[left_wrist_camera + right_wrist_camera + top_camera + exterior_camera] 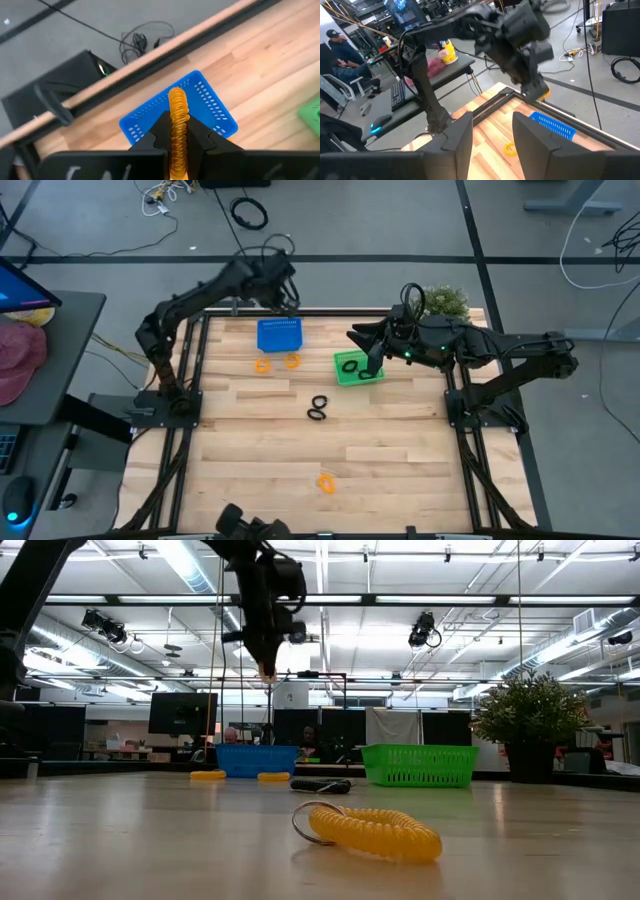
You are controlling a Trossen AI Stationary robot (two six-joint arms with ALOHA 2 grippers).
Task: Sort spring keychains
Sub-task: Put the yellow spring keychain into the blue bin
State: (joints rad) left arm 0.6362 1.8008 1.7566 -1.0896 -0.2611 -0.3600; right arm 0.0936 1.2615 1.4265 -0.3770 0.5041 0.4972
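Orange spring keychain (pixel 177 131) — lower end hidden between left jaws (pixel 176 142).

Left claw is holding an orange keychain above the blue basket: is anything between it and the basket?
Nothing visible. The left claw grips the orange keychain directly over the blue basket, whose open top shows beneath it with only air between. The right claw is off by the green basket.

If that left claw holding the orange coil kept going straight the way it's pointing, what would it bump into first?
Probably the blue basket: the left gripper, shut on an orange keychain, points down at it, though depth is unclear.
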